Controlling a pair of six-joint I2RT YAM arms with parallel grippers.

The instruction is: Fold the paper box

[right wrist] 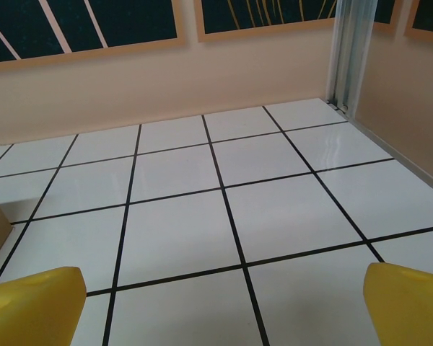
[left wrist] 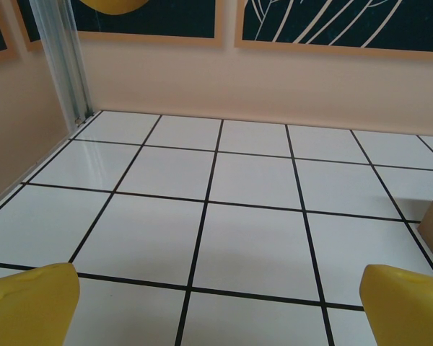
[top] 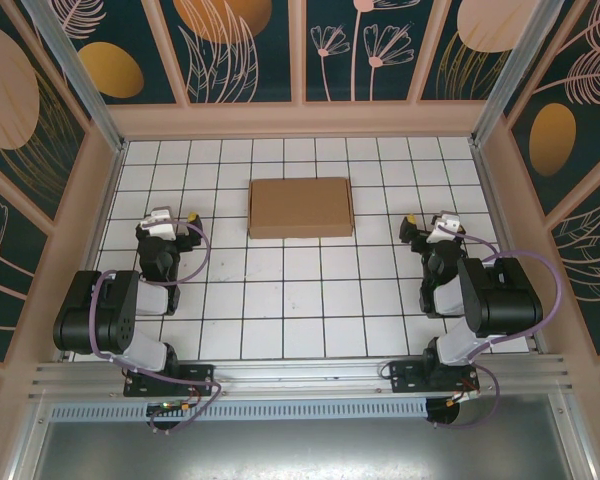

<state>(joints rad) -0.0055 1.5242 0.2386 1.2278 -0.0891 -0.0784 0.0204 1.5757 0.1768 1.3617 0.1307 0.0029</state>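
At the left side of the worktop (top: pixel 280 300), about midway between its near and far edges, you have the left gripper (left wrist: pixel 218 306) over bare white tiles. Its jaws stand wide apart. In the left wrist view the yellow fingertips (left wrist: pixel 30 303) sit in the bottom corners with only tile and black grid lines between them, and nothing is held. That view faces the far-left corner, where an aluminium post (left wrist: pixel 61 58) meets the peach wall (left wrist: pixel 274 79).

The paper box (top: pixel 300 207) lies in the middle of the worktop from left to right, nearer the far edge than the near one. You see it as a flat brown cardboard rectangle with its long sides parallel to the far edge. It is well apart from both grippers and touches neither. A brown corner of it shows at the right edge of the left wrist view and at the left edge of the right wrist view.

At the right side of the worktop, level with its partner, is the right gripper (right wrist: pixel 220 306). It is spread wide too, with tile between its yellow fingertips (right wrist: pixel 408 303) and nothing gripped. It faces the far-right corner.
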